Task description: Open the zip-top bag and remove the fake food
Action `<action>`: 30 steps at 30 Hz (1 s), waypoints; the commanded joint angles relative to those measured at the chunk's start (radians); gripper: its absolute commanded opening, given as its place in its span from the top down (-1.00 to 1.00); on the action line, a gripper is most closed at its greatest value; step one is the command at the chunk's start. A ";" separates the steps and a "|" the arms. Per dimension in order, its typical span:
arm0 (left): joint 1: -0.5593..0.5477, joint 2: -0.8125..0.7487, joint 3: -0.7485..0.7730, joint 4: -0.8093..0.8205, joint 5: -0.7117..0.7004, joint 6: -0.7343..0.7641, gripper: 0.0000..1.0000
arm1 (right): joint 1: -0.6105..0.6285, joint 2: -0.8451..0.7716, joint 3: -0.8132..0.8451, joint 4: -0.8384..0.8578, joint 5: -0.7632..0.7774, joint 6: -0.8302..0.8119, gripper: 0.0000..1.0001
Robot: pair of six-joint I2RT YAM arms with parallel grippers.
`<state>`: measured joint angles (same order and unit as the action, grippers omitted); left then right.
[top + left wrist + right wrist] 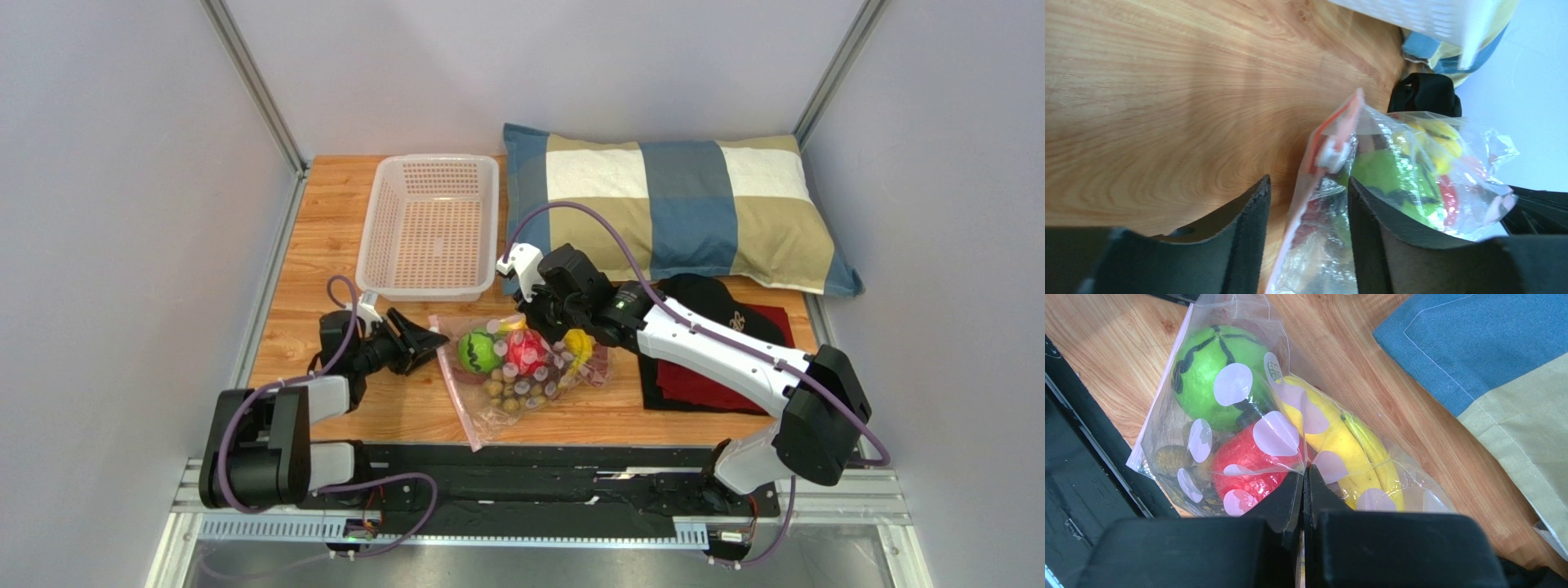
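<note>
The zip-top bag (491,414) lies on the wooden table, its pink zip strip (451,382) along its left edge. Inside it are fake food pieces: a green striped ball (478,353), a red fruit (528,355), a yellow banana bunch (579,348) and a brown grape cluster (521,390). My left gripper (436,341) is open, its fingers on either side of the zip strip (1310,177) near the white slider (1330,153). My right gripper (548,333) is shut, pinching the bag's dotted film (1278,432) between the red fruit (1247,462) and the banana (1346,447).
A white mesh basket (429,227) stands behind the bag at the back left. A checked pillow (687,208) lies at the back right. A black cap (724,306) on a dark red cloth (705,382) lies under my right arm.
</note>
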<state>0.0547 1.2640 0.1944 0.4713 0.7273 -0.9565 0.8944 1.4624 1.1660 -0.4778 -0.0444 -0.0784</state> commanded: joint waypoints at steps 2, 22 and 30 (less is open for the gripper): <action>0.007 0.115 -0.018 0.216 0.060 -0.010 0.05 | -0.015 -0.030 0.032 0.005 -0.067 0.034 1.00; -0.119 -0.410 0.565 -0.792 0.216 0.538 1.00 | -0.055 0.055 0.461 -0.289 -0.305 0.121 -0.54; -0.190 -0.281 0.829 -1.044 0.391 0.780 1.00 | -0.109 -0.112 0.240 -0.041 -0.486 -0.052 -0.50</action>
<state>-0.1070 0.9455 0.9295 -0.4538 0.9707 -0.3244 0.7876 1.4391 1.4902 -0.6796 -0.4286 -0.0132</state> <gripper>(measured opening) 0.003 0.748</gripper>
